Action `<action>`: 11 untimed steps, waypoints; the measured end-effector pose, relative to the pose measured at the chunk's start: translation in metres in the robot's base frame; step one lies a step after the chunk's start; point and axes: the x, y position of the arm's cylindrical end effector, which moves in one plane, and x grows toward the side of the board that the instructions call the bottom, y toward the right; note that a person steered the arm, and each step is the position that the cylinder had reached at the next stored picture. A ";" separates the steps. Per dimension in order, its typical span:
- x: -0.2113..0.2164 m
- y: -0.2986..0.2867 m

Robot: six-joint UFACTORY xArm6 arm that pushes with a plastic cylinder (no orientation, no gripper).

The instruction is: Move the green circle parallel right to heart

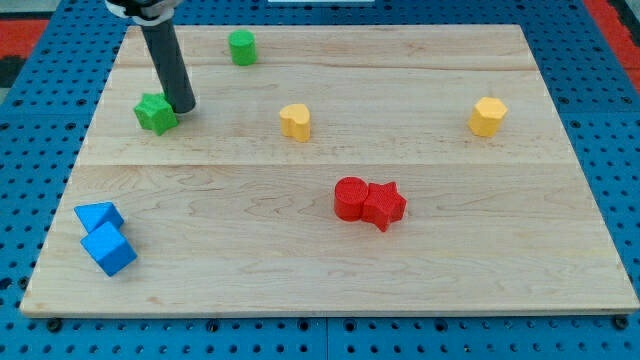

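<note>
Green circle (241,47): it stands near the view's top, left of centre, on the pale wooden counter (330,265), apart from every other block.
Yellow heart (295,121): it sits below and to the view's right of the green circle, well clear of it.
My tip (183,106): the rod comes down from the view's top left and ends on the wood below and left of the green circle, just at the right edge of the green star (155,113), touching it or very nearly so.
Claw: I carry none, only the dark rod, so there is nothing to spread or press together.
Yellow hexagon (487,116): alone toward the view's right, level with the heart.
Red blocks: a red cylinder (350,198) and a red star (384,205) touch side by side below centre.
Blue blocks: a blue triangle (98,216) and a blue cube (109,249) touch at the lower left corner.
Surroundings: the counter is made of joined light planks and lies on a blue perforated board (30,120); a strip of red shows at the view's top right corner.
</note>
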 end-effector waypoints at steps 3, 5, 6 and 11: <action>-0.124 0.016; -0.121 0.121; -0.077 0.148; -0.041 0.176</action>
